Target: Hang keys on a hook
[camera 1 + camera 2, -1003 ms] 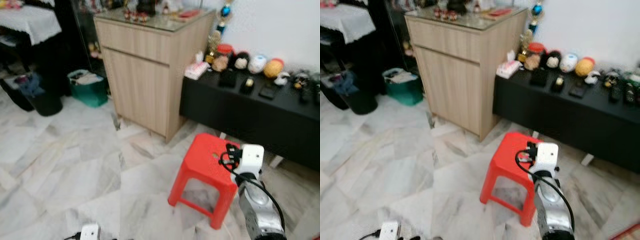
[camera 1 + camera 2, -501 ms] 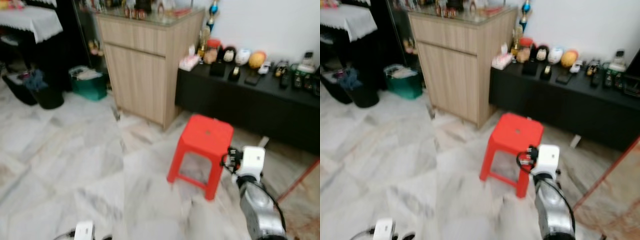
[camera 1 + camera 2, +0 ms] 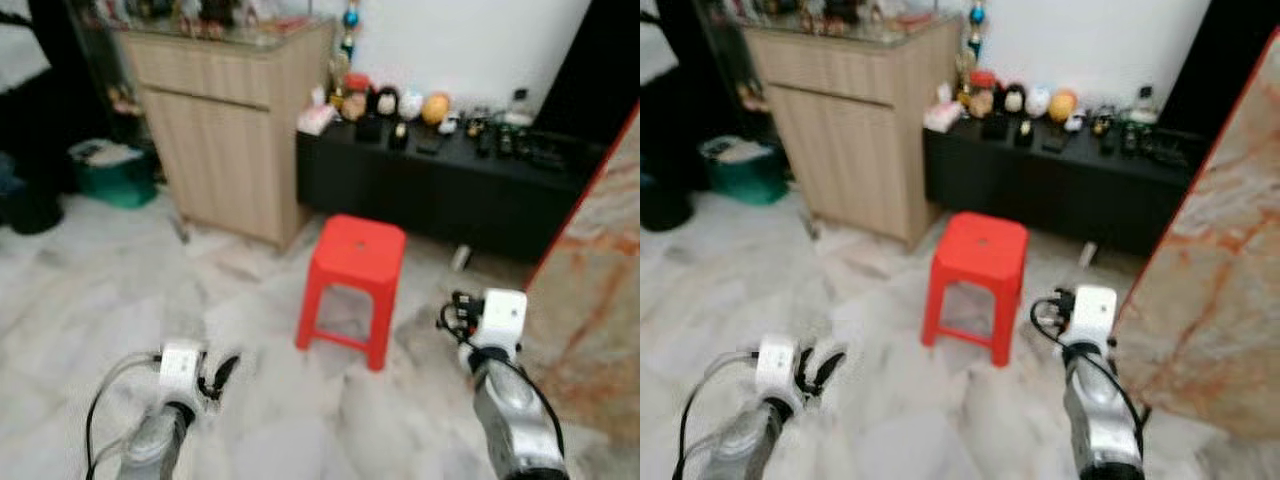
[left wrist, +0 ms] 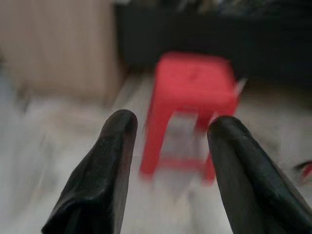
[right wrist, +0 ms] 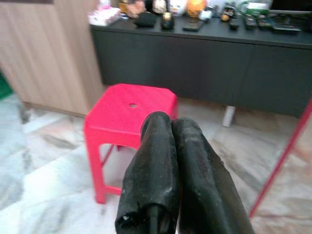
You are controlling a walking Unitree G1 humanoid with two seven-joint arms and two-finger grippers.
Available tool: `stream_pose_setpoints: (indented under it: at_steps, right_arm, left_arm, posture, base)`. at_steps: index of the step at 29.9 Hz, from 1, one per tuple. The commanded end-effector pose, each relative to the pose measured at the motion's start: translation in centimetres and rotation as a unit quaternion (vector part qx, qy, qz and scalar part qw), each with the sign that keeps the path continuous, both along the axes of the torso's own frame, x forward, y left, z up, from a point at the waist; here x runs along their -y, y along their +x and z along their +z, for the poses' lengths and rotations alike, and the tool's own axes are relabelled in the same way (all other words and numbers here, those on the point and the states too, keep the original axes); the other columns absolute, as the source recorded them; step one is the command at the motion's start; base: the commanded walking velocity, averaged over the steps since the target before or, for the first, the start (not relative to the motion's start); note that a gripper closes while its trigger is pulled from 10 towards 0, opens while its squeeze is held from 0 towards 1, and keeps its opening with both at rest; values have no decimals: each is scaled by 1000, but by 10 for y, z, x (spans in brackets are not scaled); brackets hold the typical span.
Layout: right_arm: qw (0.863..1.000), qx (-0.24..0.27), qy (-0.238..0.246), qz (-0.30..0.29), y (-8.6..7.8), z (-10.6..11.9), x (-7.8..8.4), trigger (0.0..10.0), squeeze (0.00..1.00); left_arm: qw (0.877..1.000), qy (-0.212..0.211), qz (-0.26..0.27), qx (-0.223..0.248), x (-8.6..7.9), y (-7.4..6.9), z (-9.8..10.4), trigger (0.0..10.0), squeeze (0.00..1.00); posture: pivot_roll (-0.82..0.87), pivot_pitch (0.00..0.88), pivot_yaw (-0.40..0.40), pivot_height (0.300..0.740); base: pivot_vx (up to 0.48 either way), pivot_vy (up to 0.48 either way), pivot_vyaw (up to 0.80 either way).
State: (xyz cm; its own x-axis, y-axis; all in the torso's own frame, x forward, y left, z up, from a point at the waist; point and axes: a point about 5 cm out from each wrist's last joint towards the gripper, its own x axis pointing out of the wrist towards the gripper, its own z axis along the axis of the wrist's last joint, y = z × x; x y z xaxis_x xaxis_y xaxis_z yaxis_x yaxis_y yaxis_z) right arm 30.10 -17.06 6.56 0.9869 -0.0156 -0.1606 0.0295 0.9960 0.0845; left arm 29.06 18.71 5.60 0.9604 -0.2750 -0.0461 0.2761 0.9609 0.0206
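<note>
Keys and hook cannot be made out; right end effector (image 5: 165,170) is pressing its fingers together, whether on keys I cannot tell. Left end effector (image 4: 168,165), fingers apart and empty, is now rising into the lower left of the head view. Camera is swinging right: red stool (image 3: 352,262) is sliding toward centre, black desk (image 3: 440,185) of trinkets is sitting top centre, marble panel (image 3: 1210,260) is entering at right. Robot is likely walking, hunting for the hook.

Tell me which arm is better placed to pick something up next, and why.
Left, probably. The left gripper has its jaws apart with nothing between them, aimed toward the red stool. The right gripper has its jaws pressed together. No keys or hook are visible yet.
</note>
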Motion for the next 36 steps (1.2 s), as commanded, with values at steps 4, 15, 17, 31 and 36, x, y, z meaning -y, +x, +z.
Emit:
stream_pose_setpoints:
  at_steps: [4, 15, 17, 31, 36]
  right_arm:
    - [1000, 27, 6, 5, 6, 16, -6, 10000, 0]
    - [998, 57, 16, -10, 15, 43, -14, 10000, 0]
    - [998, 62, 21, -8, 14, 47, -18, 10000, 0]
    - [998, 34, 43, -7, 13, 50, -20, 10000, 0]
    - [998, 37, 43, 24, 12, 54, -27, 10000, 0]
  left_arm:
    - [998, -5, -65, 18, 29, 8, 18, 10000, 0]
    - [987, -14, -156, 24, 71, 9, 49, 10000, 0]
    - [984, -14, -174, 23, 77, 8, 50, 10000, 0]
    - [970, 5, -245, 0, 93, -2, 51, 10000, 0]
    - [967, 3, -254, -4, 98, -2, 51, 10000, 0]
  posture:
    - [18, 0, -32, 715]
    - [14, 0, -20, 715]
    - [14, 0, -19, 715]
    - [20, 0, -19, 715]
    - [16, 0, -16, 715]
  base:
    - [0, 0, 0]
    - [0, 0, 0]
    - [0, 0, 0]
    - [0, 0, 0]
    - [0, 0, 0]
